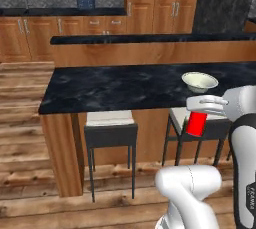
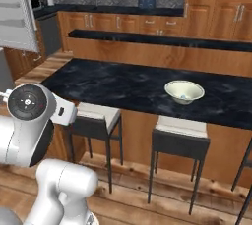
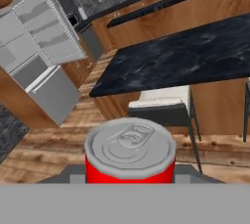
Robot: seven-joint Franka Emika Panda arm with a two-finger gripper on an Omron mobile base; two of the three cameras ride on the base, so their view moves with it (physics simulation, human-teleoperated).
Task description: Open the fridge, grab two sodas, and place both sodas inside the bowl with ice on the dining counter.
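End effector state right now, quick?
End effector: closed on the red soda can, held short of the dining counter.

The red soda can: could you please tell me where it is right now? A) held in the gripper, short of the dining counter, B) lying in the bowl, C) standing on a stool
A: the red soda can sits in the gripper, while the bowl on the dining counter holds no can.
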